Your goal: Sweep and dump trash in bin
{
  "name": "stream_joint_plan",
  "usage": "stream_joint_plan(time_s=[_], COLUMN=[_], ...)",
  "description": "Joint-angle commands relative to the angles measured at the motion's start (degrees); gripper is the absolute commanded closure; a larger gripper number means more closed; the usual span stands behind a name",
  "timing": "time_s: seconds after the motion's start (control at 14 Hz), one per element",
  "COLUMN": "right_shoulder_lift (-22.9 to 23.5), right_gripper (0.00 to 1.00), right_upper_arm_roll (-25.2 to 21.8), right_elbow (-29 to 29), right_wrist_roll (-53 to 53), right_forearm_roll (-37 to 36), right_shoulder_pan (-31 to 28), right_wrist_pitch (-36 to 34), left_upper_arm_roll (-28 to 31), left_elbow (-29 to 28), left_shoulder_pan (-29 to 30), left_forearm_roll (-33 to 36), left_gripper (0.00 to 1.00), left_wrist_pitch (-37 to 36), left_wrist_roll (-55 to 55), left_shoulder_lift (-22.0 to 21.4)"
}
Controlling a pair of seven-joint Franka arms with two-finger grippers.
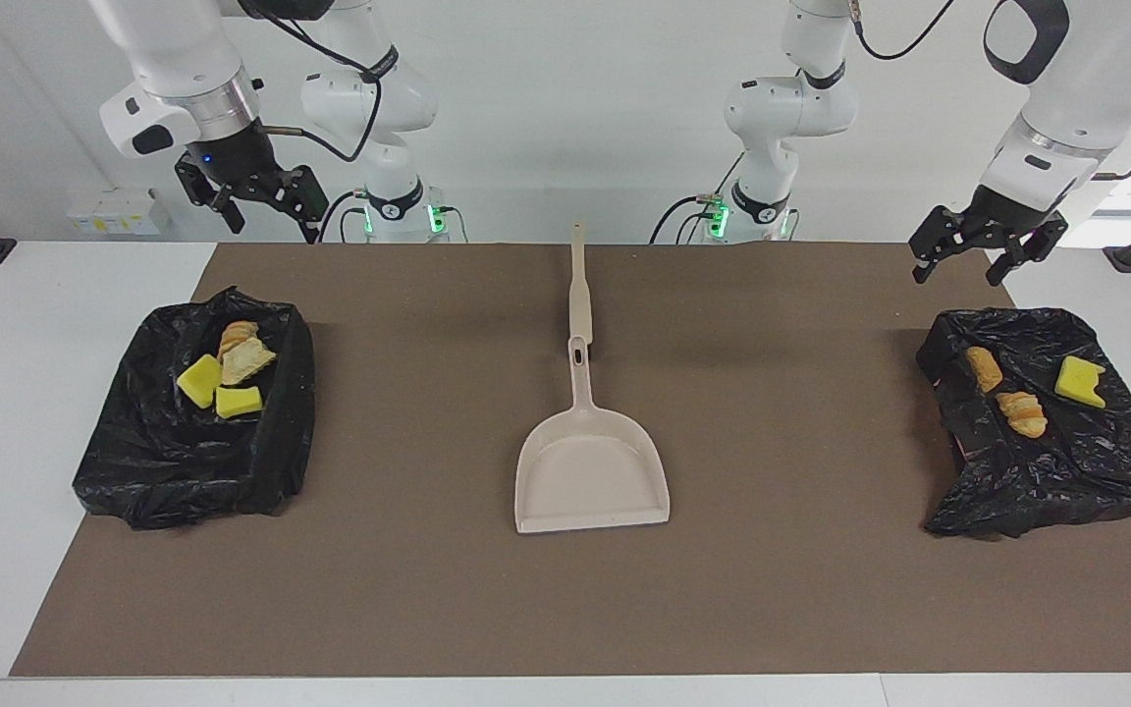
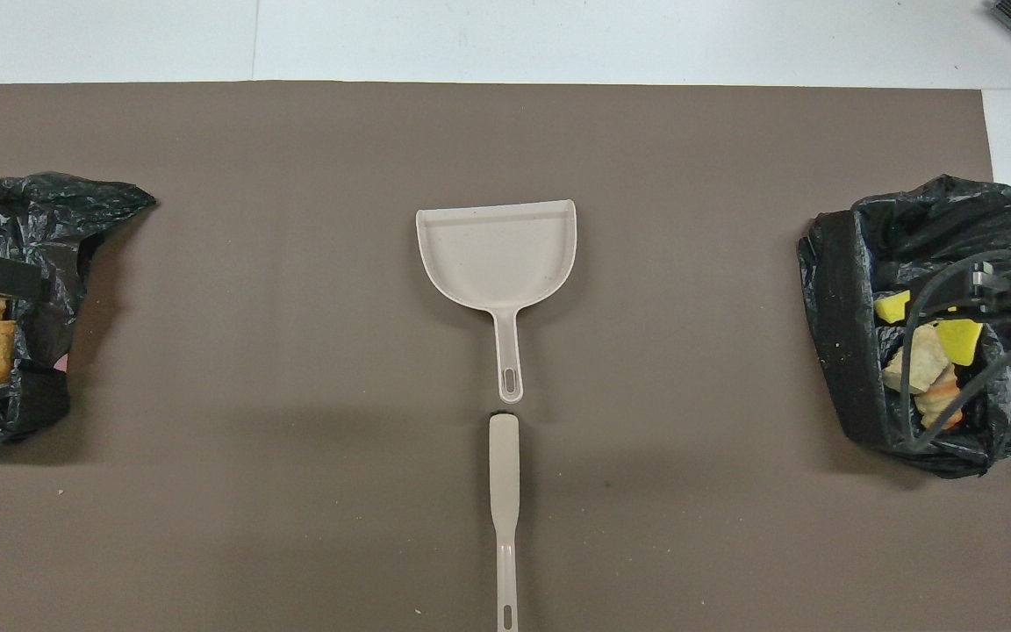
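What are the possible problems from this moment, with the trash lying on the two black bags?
1. The scraps lie on top of the crumpled bag at the left arm's end, not deep inside; they may roll off.
2. The left gripper hangs above that bag's edge; coming down, it could snag the plastic.
3. The dustpan and brush lie mid-mat, apart from both grippers; the right gripper must travel to reach them.

White, rounded arm links with silver wrist rings; black claws; black cables; green lights at the bases.
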Motion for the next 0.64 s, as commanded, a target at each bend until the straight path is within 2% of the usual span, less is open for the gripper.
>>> stream_joint_plan(time_s=[0.0, 0.14, 0.57], right_shoulder_lift=[-0.48, -0.48, -0.48], right_gripper=[0.00, 0.00, 0.00], right_upper_arm_roll=[0.40, 0.31, 0.40], right_elbow=[-0.65, -0.65, -0.65], right_wrist_roll=[-0.63, -0.63, -0.63], right_forearm_roll=[0.59, 0.59, 0.59], right_shoulder_pan=[-0.58, -0.58, -0.58], right_wrist_pitch=[0.75, 0.75, 0.75], left_upper_arm_roll=[-0.19, -0.19, -0.19], left_elbow=[-0.71, 1.83, 1.84], left_shoulder_pan=[0.41, -0.02, 0.06], left_forearm_roll=[0.44, -0.01, -0.53], left_gripper=[0.00, 0.00, 0.00], left_wrist_pitch=[-1.43, -4.94, -4.69], left_wrist_roll=[1.14, 0.62, 0.53], left_shoulder_lift=[-1.05, -0.44, -0.18])
